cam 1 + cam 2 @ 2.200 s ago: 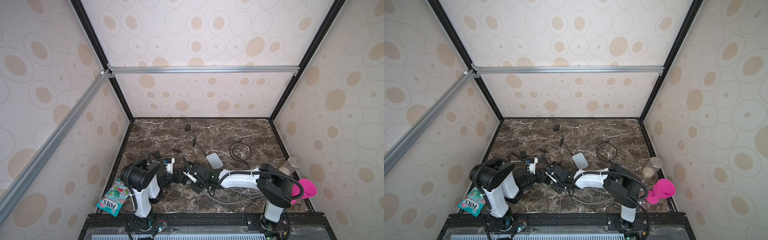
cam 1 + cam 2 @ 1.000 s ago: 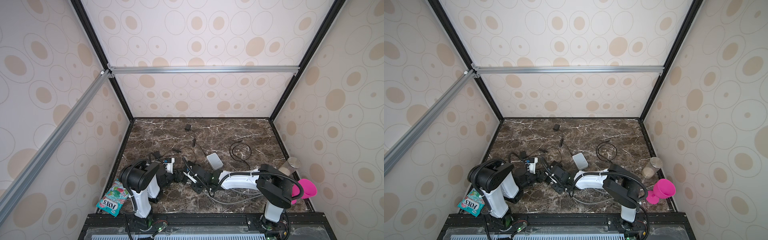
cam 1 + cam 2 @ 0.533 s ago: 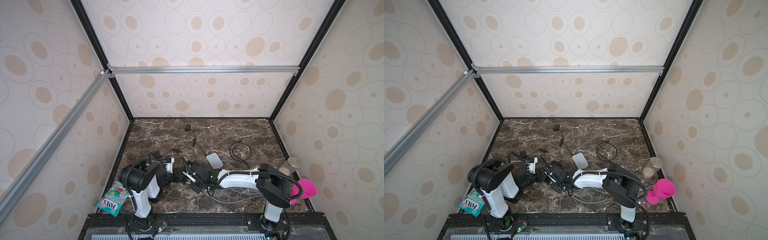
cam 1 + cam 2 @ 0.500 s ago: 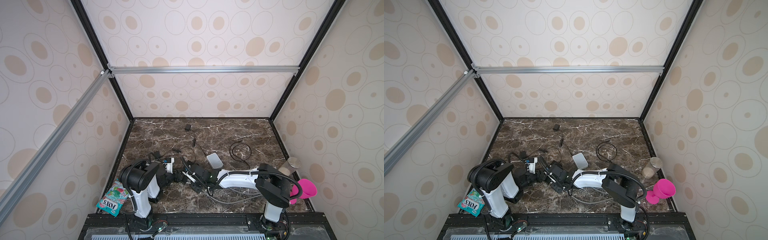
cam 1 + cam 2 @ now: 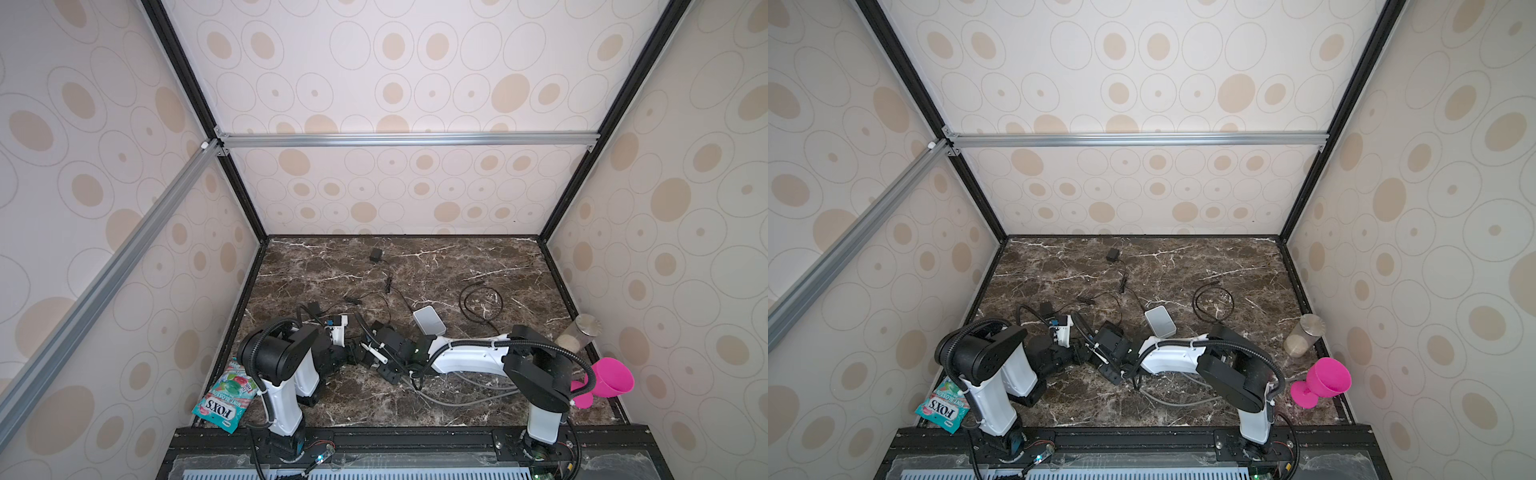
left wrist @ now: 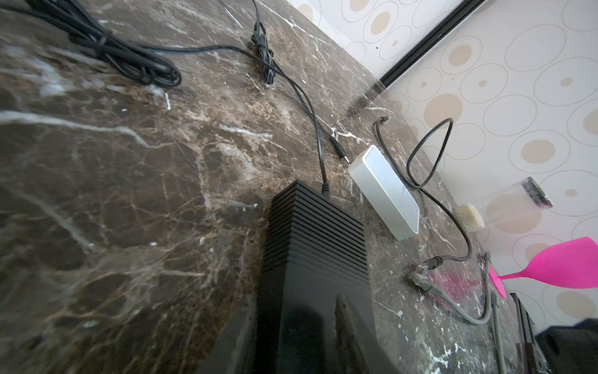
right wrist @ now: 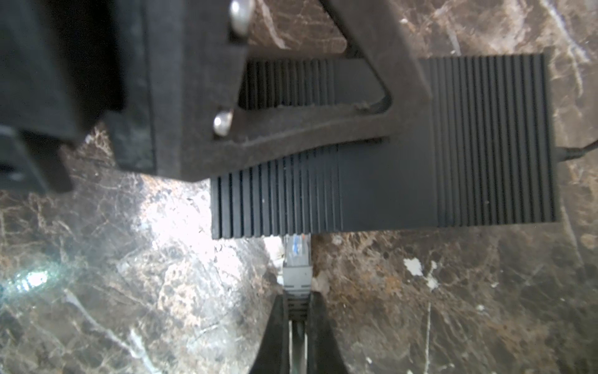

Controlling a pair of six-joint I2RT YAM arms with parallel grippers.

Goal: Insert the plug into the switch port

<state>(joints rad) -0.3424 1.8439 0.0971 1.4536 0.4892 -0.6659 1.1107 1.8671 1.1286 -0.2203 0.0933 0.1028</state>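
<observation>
Shifts right end effector [image 7: 297, 301] slightly left versus earlier frame. Clamps it on plug [image 7: 297, 259], behind clear tip. Sets tip against long edge of switch [image 7: 388, 194], near white box [image 5: 429, 326], on counter [image 7: 453, 307]; insertion depth indeterminate. Keeps left end effector [image 5: 356, 353] on switch, 1 finger [image 7: 323, 129] across ribbed top.

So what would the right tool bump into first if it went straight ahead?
Probably the ribbed black switch box: the clear plug pinched in the right tool sits right at its edge.
</observation>
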